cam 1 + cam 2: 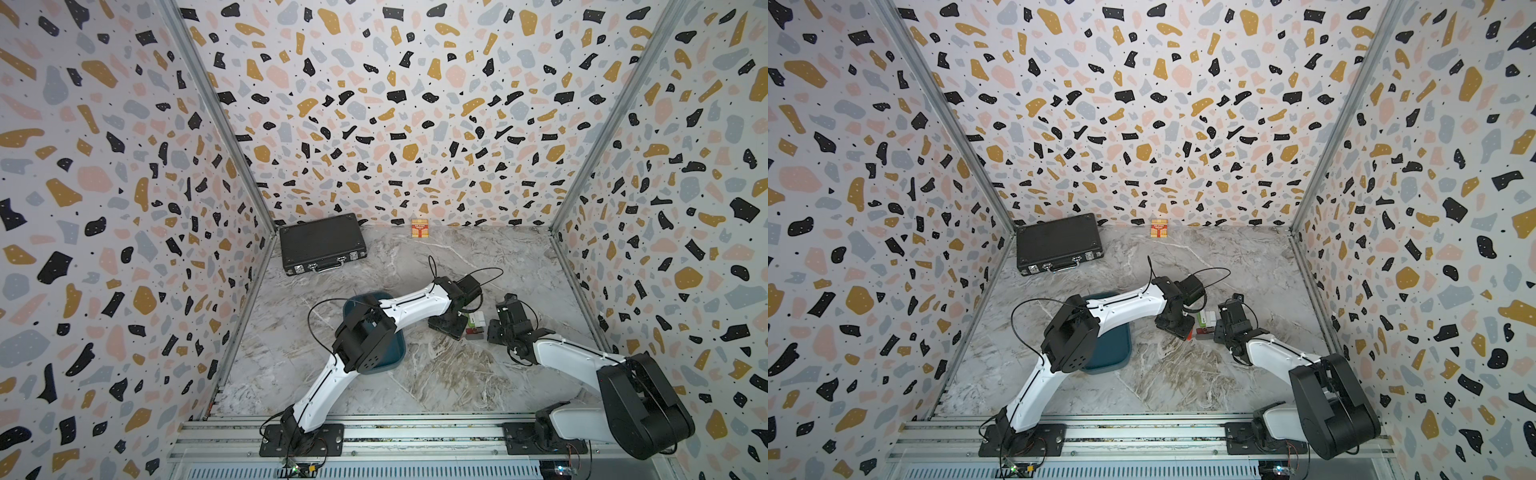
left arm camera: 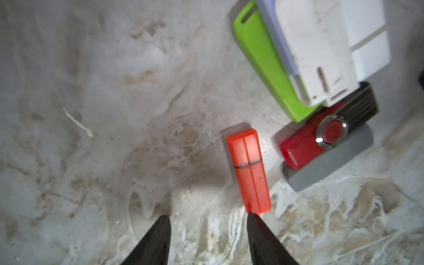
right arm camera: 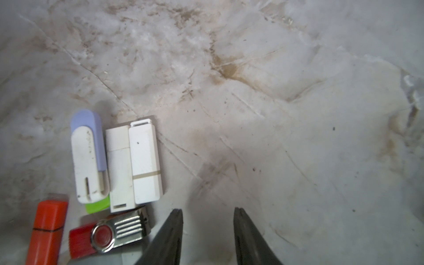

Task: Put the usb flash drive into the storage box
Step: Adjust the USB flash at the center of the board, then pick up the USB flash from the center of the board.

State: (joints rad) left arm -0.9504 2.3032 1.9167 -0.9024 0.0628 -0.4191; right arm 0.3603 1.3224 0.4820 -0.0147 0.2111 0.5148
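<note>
while both arms crowd the pile of drives right of the tabletop's middle, my left gripper (image 2: 207, 220) hangs low with fingers (image 2: 259, 234) parted and nothing between them; bare marble shows in the gap. target, as i read it: the orange flash drive (image 2: 249, 169), flat on the tabletop, the loose one at the pile's edge. its near end sits at the tip of one left finger, touching or just short, cannot tell which. so it lies ahead of me but off the gap, on the side where the red swivel drive (image 2: 307, 142), grey drive (image 2: 332, 165), green drive (image 2: 261, 59) and white drives (image 2: 316, 50) sit. long axis runs almost straight away from the fingertips, slight slant, so the jaws would close across its narrow width. judgement: shift sideways toward the pile until it is centred, then advance; risk is the outer finger nudging the red swivel drive. my right gripper (image 3: 207, 218), also parted and empty, is just beside the pile's other side, farther from the orange one; left is nearer. storage box (image 1: 397, 351) sits left of the middle under my left elbow, well apart from the drive.
</note>
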